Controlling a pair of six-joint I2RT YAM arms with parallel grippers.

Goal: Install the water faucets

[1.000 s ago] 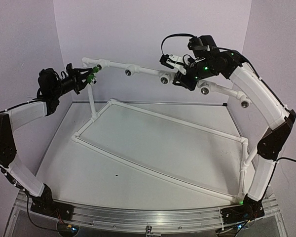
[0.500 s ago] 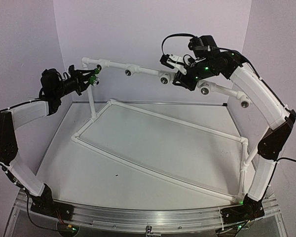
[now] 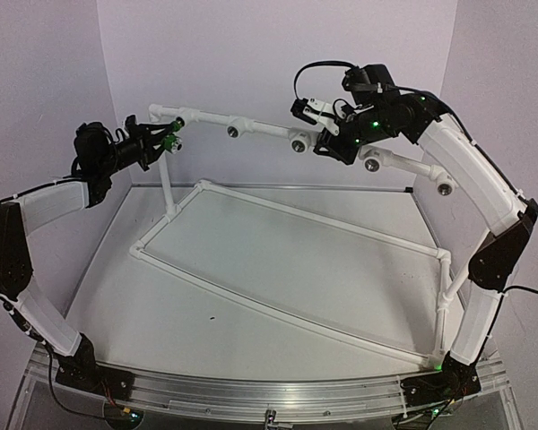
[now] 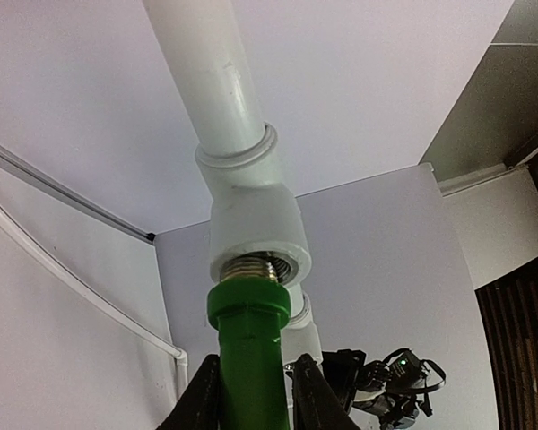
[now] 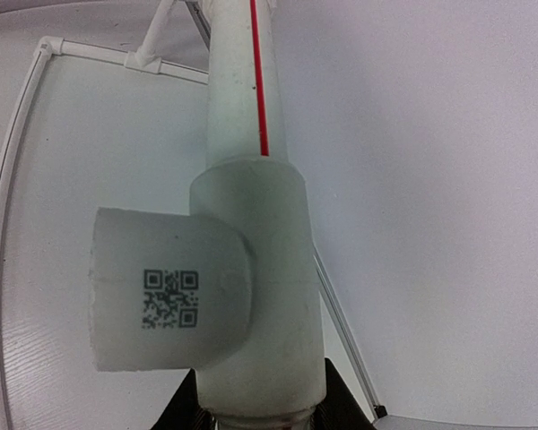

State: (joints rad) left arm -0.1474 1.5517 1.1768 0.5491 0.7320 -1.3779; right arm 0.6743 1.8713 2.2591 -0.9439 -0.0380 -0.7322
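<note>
A green water faucet point(image 4: 251, 349) is clamped between my left gripper's point(image 4: 255, 405) black fingers point(image 4: 200, 399). Its silver threaded end sits in the mouth of a white tee fitting point(image 4: 255, 235) on the upper pipe rail. In the top view the left gripper point(image 3: 155, 141) holds the faucet point(image 3: 169, 141) at the rail's left end. My right gripper point(image 3: 332, 145) is shut on the white rail beside a tee point(image 3: 298, 143). In the right wrist view its fingers point(image 5: 334, 410) flank the base of a tee fitting with a QR code point(image 5: 242, 296).
The upper rail point(image 3: 264, 128) carries further empty tee sockets point(image 3: 234, 132), point(image 3: 372, 164), point(image 3: 444, 186). A rectangular white pipe frame point(image 3: 287, 309) lies on the table, with uprights at the left point(image 3: 167, 179) and right point(image 3: 445, 296). Walls close in behind and on both sides.
</note>
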